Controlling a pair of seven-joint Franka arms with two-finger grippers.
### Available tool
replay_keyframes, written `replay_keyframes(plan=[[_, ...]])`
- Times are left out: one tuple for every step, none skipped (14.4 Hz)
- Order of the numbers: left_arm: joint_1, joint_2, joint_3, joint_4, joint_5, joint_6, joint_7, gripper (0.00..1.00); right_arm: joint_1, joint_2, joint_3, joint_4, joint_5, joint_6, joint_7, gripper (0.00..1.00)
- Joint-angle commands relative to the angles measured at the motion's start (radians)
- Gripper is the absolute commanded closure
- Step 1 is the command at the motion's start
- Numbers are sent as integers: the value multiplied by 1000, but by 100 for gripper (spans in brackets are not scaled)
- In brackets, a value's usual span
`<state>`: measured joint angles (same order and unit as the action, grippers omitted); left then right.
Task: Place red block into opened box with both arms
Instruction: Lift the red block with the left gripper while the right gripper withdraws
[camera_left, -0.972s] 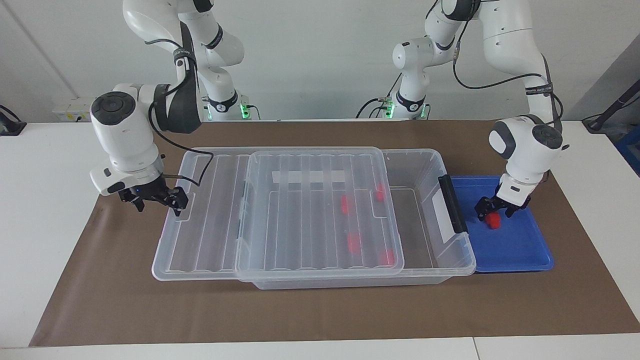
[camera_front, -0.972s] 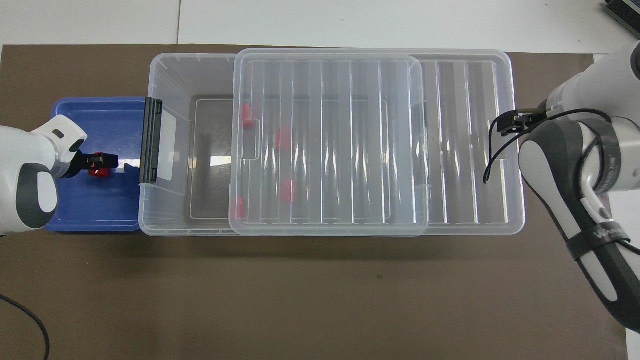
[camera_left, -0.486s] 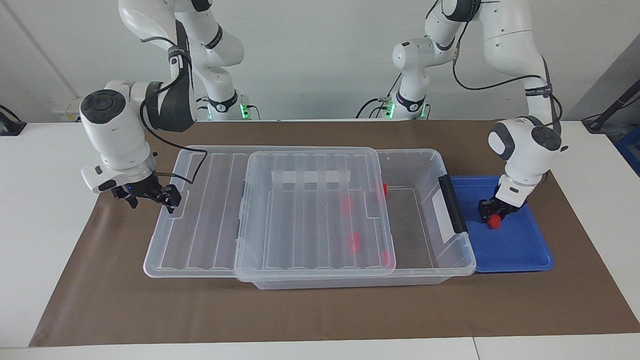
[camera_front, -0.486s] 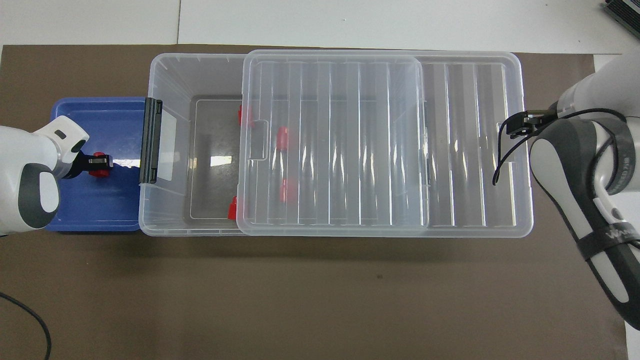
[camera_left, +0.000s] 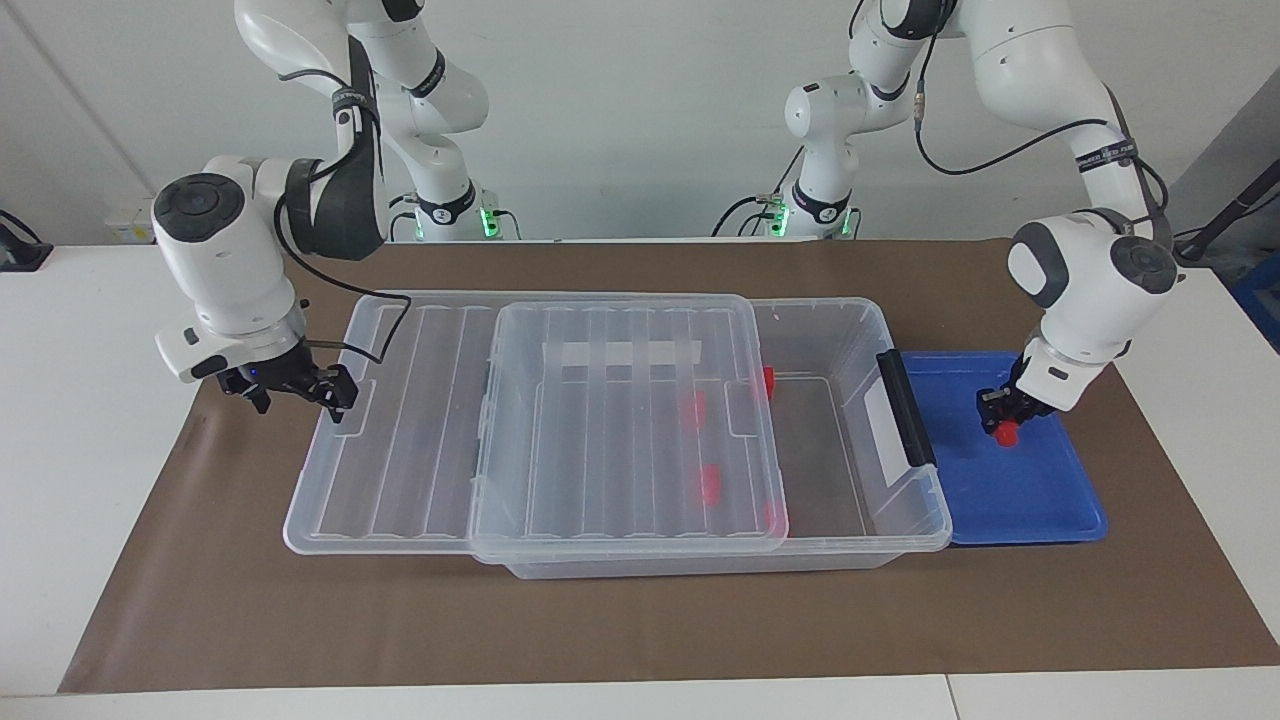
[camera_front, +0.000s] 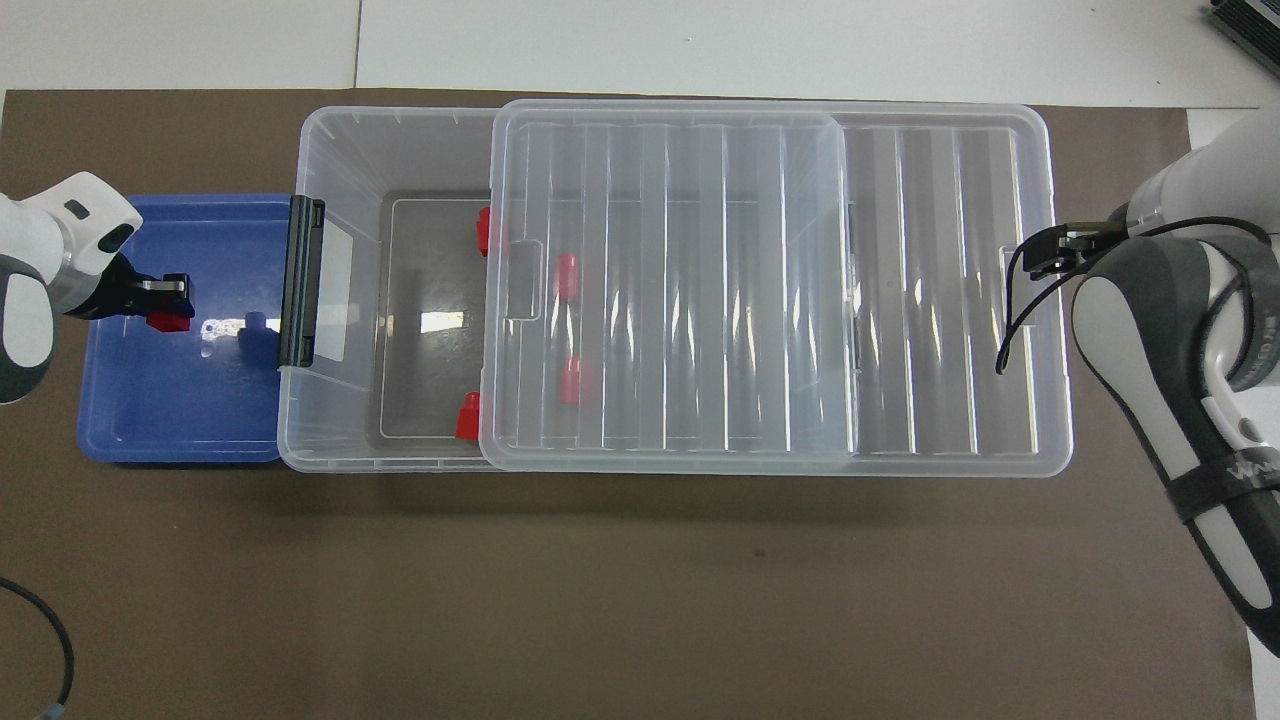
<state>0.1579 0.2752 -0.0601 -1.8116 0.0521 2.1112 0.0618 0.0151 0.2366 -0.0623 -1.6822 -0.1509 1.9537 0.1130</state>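
Facing view first, from its one side to the other. The right end effector (camera_left: 335, 392) is at the end rim of the clear lid (camera_left: 620, 420), toward the right arm's end of the bench (camera_left: 640, 620). Its fingers stand apart, and whether they press on the rim I cannot tell. The lid lies shifted to that end, so the box (camera_left: 860, 320) is uncovered near its black handle (camera_left: 905, 405); I judge the opening wide enough for a drop.

Four red blocks are in the box already (two in the open part, the others under the lid). So most of the work looks done.

Next to the handle end lies the blue tray (camera_left: 1030, 500). Over it the left end effector (camera_left: 1003, 408) is clamped on the red block (camera_left: 1006, 432), the only one I see there. The block is off the tray floor.

What is left, in my judgement: carry this block over the handle, release it in the uncovered part of the box.
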Motion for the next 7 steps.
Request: replay_keyframes(plan=[[-26,-31,3,84,-5,-152,-42,92,-18,-19,6,-5,-32,-21,-26,0],[-37,-43,3,118,-6,-201,-60,92,-18,-22,6,-5,-41,-21,-26,0],[-46,-48,0,152,-8,-252,-83,92,-18,-23,7,-5,-44,-22,-26,0],[-63,-57,-7,185,-8,-301,-118,92,-18,-25,9,-5,-41,-22,-24,0],[-87,-57,-18,214,-11,-333,-178,92,-18,-37,10,-1,-27,-30,-18,0],[-116,-57,-23,230,-15,-347,-259,92,-14,-46,13,12,-21,-53,-10,0],[-159,-59,-23,233,-21,-346,-354,92,-6,-60,16,31,-12,-77,-6,0]])
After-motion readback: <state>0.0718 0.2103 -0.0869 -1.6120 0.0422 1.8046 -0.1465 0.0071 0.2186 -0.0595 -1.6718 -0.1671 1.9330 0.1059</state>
